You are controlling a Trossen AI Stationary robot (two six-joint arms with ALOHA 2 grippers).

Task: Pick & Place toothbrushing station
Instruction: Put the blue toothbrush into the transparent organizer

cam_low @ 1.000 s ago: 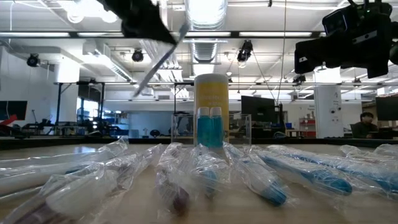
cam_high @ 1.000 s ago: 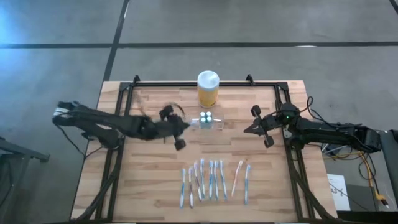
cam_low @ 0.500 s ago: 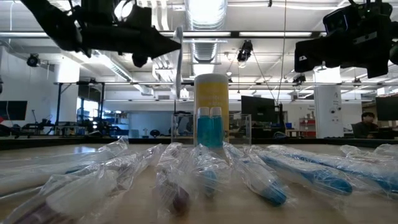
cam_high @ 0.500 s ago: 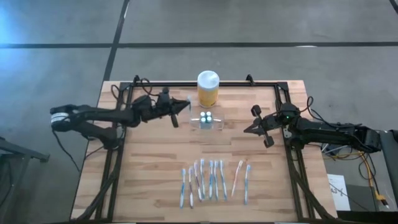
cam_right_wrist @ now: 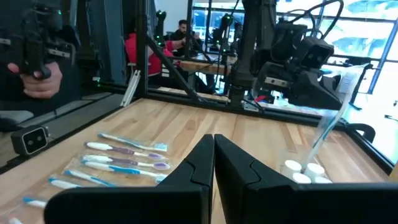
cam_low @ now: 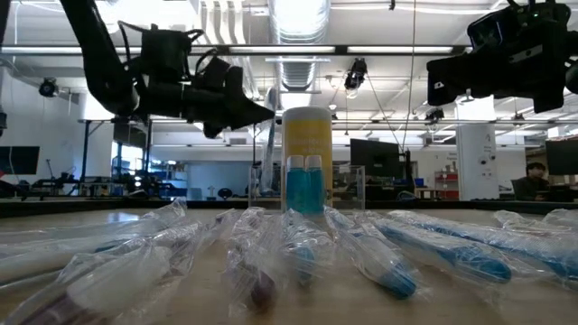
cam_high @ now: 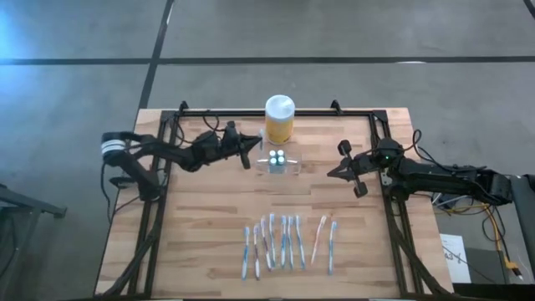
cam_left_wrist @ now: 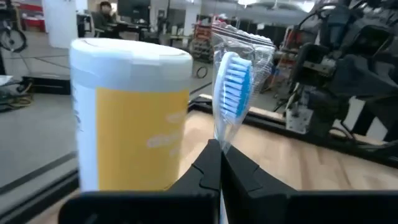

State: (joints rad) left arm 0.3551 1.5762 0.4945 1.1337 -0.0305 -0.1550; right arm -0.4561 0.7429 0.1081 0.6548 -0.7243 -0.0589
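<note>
We see a wooden table (cam_high: 201,217) from above, with a yellow jar (cam_high: 279,119) with a white lid standing near its far edge. Just in front of the jar sits the toothbrushing station (cam_high: 280,163), a low clear plastic holder with four white-capped items standing in it. The left gripper (cam_high: 253,146) hovers just beside the jar and above the holder's left end, its fingers pinched closed on a wrapped toothbrush (cam_left_wrist: 232,87) with blue bristles, held head up in clear plastic. The right gripper (cam_high: 335,174) waits well to the right of the holder, above the table, with its fingers pressed together and nothing between them. Well in front of the holder, near the table's front edge, a row of wrapped toothbrushes (cam_high: 287,242) lies side by side.
</note>
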